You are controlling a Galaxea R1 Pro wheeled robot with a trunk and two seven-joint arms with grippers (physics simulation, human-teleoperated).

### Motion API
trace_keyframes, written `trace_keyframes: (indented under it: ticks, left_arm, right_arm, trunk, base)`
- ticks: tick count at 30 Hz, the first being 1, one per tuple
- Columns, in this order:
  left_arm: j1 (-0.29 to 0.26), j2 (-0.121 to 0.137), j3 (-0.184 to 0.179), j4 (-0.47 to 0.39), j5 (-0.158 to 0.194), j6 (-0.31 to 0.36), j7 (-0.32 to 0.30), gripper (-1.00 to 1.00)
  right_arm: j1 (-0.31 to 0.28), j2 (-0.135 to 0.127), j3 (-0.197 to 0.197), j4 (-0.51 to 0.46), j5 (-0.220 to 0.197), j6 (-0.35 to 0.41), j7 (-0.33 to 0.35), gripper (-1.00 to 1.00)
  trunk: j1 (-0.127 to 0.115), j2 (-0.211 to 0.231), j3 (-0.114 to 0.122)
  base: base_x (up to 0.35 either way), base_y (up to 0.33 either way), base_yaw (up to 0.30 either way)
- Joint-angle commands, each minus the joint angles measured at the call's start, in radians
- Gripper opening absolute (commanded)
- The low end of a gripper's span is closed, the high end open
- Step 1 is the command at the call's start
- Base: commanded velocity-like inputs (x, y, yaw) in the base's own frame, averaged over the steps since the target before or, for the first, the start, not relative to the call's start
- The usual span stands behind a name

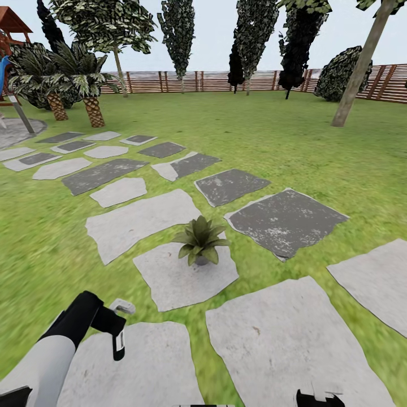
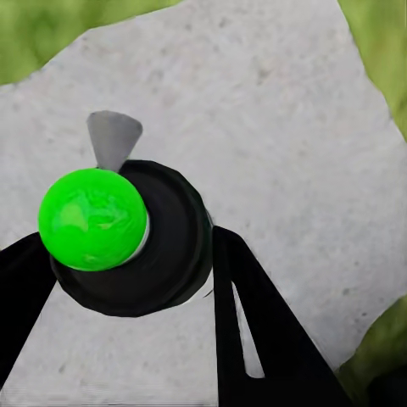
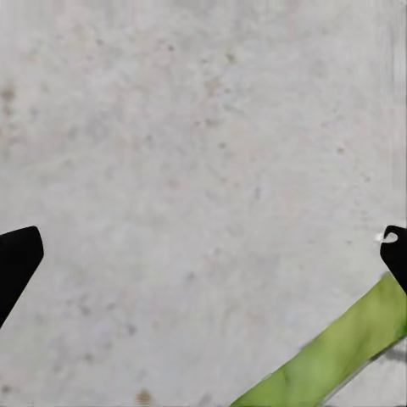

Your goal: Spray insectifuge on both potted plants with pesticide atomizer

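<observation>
Over paving | left tool (image 2: pixel 127 271) clamps pesticide atomizer (image 2: pixel 140 237) | right tool (image 3: pixel 203 254) agape

Overall light: even, bright daylight is filling the garden (image 1: pixel 294 141); no single source is showing.
Sky: it is reading pale and washed out.
Shadows: the potted plant (image 1: pixel 200 240) is casting almost none on its stepping stone (image 1: pixel 181 282).
Glare: none is showing on the pale stones.
Blur: lawn texture is smearing toward the head view's lower corners.
Edges: the fence (image 1: pixel 226 81) line is bowing slightly.
Wrist views: stone surfaces are looking soft and grainy.
</observation>
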Motion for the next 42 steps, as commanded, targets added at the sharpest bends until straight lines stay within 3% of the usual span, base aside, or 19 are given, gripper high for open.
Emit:
trace_keyframes:
  ticks: [1,6,14,25,30,36,37,42]
  left_arm:
    - [-0.001,0.000,-0.006,-0.001,-0.007,0.005,-0.008,-1.00]
    - [-0.001,-0.002,-0.030,-0.002,-0.007,0.006,-0.010,-1.00]
    - [0.003,-0.004,-0.033,0.001,-0.008,0.006,-0.010,-1.00]
    - [0.004,-0.004,-0.041,0.015,-0.009,0.006,-0.010,-1.00]
    - [0.010,-0.001,-0.093,0.016,-0.008,0.008,-0.010,-1.00]
    - [0.013,-0.001,-0.104,0.016,-0.007,0.021,-0.010,-1.00]
    - [0.009,0.014,-0.217,0.017,-0.010,0.043,-0.139,-1.00]
    - [0.008,0.015,-0.225,0.014,-0.013,0.043,-0.155,-1.00]
  right_arm:
    - [-0.001,-0.010,-0.007,0.001,0.010,-0.003,-0.002,1.00]
    - [-0.001,-0.027,-0.007,0.001,0.009,-0.004,-0.001,1.00]
    - [-0.001,-0.023,-0.006,0.008,0.010,-0.066,-0.001,1.00]
    - [-0.001,-0.022,-0.006,0.009,0.010,-0.073,-0.001,1.00]
    - [-0.001,-0.022,-0.006,0.009,0.010,-0.073,-0.001,1.00]
    - [-0.001,-0.021,-0.006,0.009,0.010,-0.073,-0.002,1.00]
    - [-0.001,-0.020,-0.006,0.007,0.011,-0.074,-0.005,1.00]
    - [-0.001,-0.023,-0.006,0.009,0.012,-0.074,-0.002,1.00]
  trunk:
    - [0.000,0.000,-0.001]
    - [0.000,0.000,-0.001]
    - [0.000,0.000,-0.001]
    - [0.000,0.000,-0.001]
    - [0.000,0.000,-0.001]
    - [0.000,0.000,-0.001]
    - [0.000,0.000,-0.001]
    - [0.000,0.000,-0.001]
  base:
    - [0.108,0.000,0.000]
    - [0.266,0.000,0.000]
    - [0.335,0.000,0.000]
    - [0.328,-0.053,0.000]
    - [0.289,-0.199,0.000]
    - [0.290,-0.190,0.000]
    - [0.000,0.000,-0.027]
    - [0.000,0.000,-0.007]
